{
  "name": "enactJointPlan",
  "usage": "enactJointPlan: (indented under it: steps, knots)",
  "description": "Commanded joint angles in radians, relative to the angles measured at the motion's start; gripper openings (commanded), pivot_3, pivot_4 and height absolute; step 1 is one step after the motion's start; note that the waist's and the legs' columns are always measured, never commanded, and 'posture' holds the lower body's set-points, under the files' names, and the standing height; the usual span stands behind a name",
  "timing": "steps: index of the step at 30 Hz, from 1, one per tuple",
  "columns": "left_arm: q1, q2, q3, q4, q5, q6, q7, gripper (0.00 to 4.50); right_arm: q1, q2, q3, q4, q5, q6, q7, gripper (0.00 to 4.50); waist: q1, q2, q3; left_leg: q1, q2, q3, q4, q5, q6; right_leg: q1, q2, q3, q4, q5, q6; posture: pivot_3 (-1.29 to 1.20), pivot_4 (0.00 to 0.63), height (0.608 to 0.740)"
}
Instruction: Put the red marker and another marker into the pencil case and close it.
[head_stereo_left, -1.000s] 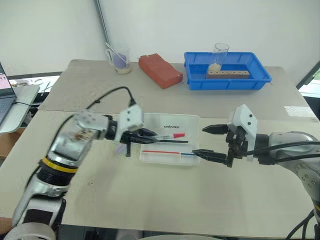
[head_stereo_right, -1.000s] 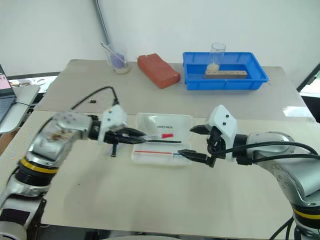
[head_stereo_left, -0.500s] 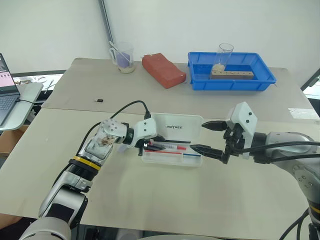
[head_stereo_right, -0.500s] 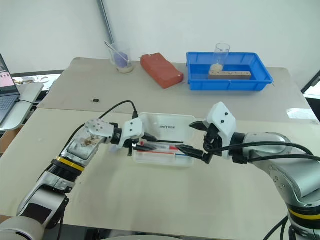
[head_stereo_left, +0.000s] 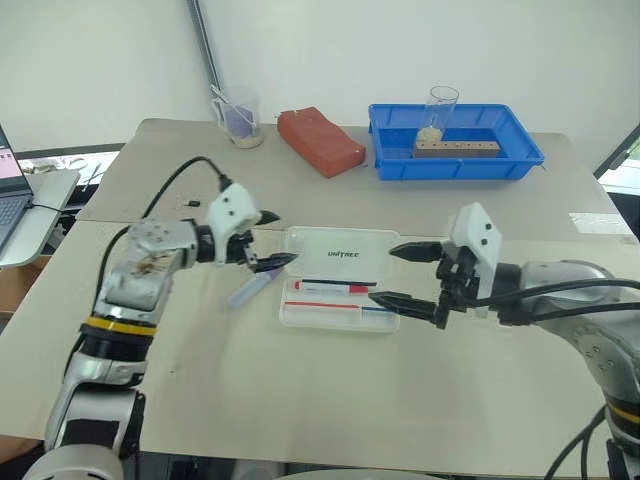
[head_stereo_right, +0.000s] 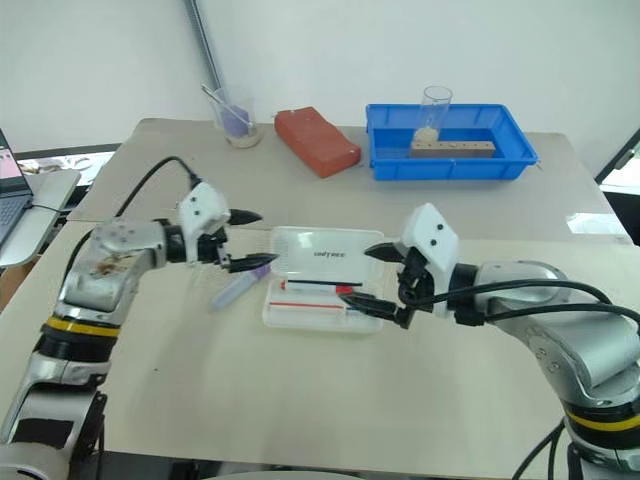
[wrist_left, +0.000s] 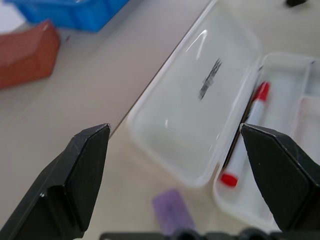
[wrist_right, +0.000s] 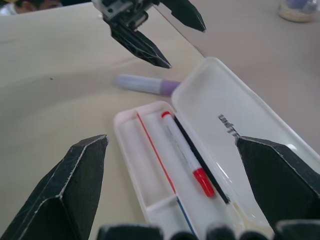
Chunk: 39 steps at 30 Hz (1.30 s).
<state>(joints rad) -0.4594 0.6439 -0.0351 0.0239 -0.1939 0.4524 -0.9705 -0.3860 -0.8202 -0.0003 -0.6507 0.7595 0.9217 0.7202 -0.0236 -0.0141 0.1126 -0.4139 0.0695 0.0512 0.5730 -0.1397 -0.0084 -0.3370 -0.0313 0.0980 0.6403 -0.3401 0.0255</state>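
The pencil case (head_stereo_left: 340, 250) lies open mid-table, with its lid flat behind the tray (wrist_right: 131, 131). The red marker (head_stereo_left: 335, 287) rests in the tray's rear slot, shown closer as the red marker (wrist_right: 185, 155) in the right wrist view. A thin red strip runs along the tray's divider. The lavender marker (head_stereo_left: 250, 290) sits on the table just left of the case. My left gripper (head_stereo_left: 270, 240) hovers open above the case's left end and holds nothing. My right gripper (head_stereo_left: 385, 275) stands open at the case's right end, also holding nothing.
A blue tray (head_stereo_left: 520, 160) with a glass and a wooden block stands at the back right. Near it lies a red-brown block (head_stereo_left: 320, 140), with a plastic cup (head_stereo_left: 238, 118) at the back left. A laptop (head_stereo_left: 8, 195) sits off the table's left edge.
My left gripper opened, left the red marker in the case tray and drew back to the left. My right gripper shifted slightly toward the case, still open.
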Motion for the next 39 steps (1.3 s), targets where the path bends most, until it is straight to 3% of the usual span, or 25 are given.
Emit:
enactJointPlan:
  steps: [1, 7, 10, 15, 16, 22, 26, 30, 39]
  knots:
    - [0.101, 0.003, 0.055, -0.088, -0.002, 0.061, 0.096, 4.43, -0.056, 0.013, 0.017, -0.009, 0.005, -0.023, 0.024, 4.50, 0.002, -0.001, 0.001, 0.000, 0.000, 0.000, 0.000, 0.000, 0.000, 0.000, 0.000, 0.000, 0.000, 0.000, 0.000, 0.00, 0.150, 0.740]
    - [0.217, -0.042, 0.040, -0.107, 0.025, 0.074, 0.209, 4.43, -0.111, 0.034, 0.050, 0.003, 0.007, -0.009, 0.042, 4.50, 0.021, -0.003, 0.001, 0.000, -0.001, 0.002, 0.000, 0.000, 0.000, -0.003, -0.007, -0.004, 0.000, 0.000, 0.000, 0.00, 0.150, 0.740]
    - [0.228, -0.059, 0.037, -0.084, 0.024, 0.067, 0.226, 3.65, -0.125, 0.035, 0.056, 0.007, 0.007, -0.009, 0.051, 4.50, 0.021, -0.003, 0.001, -0.001, -0.002, 0.003, 0.000, 0.000, 0.000, -0.003, -0.010, -0.004, 0.000, 0.000, 0.000, 0.00, 0.150, 0.740]
    - [0.226, -0.052, 0.034, -0.079, 0.013, 0.068, 0.202, 1.17, -0.135, 0.033, 0.053, 0.011, 0.009, -0.005, 0.054, 4.50, 0.013, -0.003, 0.001, -0.001, -0.003, 0.004, -0.001, 0.000, 0.000, 0.000, -0.010, -0.004, 0.000, 0.000, 0.000, 0.00, 0.150, 0.740]
    - [0.218, -0.047, 0.035, -0.082, 0.009, 0.075, 0.194, 0.91, -0.136, 0.033, 0.052, 0.013, 0.008, -0.005, 0.052, 4.50, 0.012, -0.003, 0.001, -0.001, -0.002, 0.004, -0.001, 0.000, 0.000, 0.000, -0.010, -0.004, 0.000, 0.000, 0.000, 0.00, 0.150, 0.740]
    - [0.135, -0.017, 0.087, -0.111, -0.055, 0.097, 0.143, 0.93, -0.125, 0.017, 0.032, 0.015, 0.005, -0.005, 0.049, 4.50, 0.012, -0.003, 0.001, -0.001, -0.002, 0.004, -0.001, 0.000, 0.000, 0.000, -0.009, -0.004, 0.000, 0.000, 0.000, 0.00, 0.150, 0.740]
    - [0.054, 0.079, 0.102, -0.201, -0.149, 0.060, -0.023, 0.93, -0.070, -0.018, -0.013, -0.006, 0.022, 0.005, 0.047, 4.50, 0.012, -0.005, 0.002, -0.001, -0.003, 0.004, -0.001, 0.000, 0.000, -0.001, -0.010, -0.004, -0.001, 0.000, 0.000, 0.00, 0.150, 0.740]
    - [-0.019, 0.143, 0.018, -0.272, -0.196, 0.057, -0.172, 0.93, 0.046, -0.088, -0.062, -0.037, 0.015, -0.012, 0.076, 4.50, 0.014, -0.003, 0.001, -0.002, -0.003, 0.006, -0.002, 0.000, 0.000, 0.001, -0.011, -0.004, -0.006, 0.000, 0.000, 0.00, 0.150, 0.740]
    - [-0.048, 0.119, -0.245, -0.240, -0.040, -0.125, -0.282, 0.93, 0.108, -0.108, -0.100, -0.047, 0.003, -0.021, 0.056, 4.50, 0.006, -0.002, 0.001, -0.001, -0.002, 0.006, -0.002, 0.000, 0.000, 0.002, -0.007, -0.002, -0.009, 0.001, 0.001, 0.00, 0.150, 0.740]
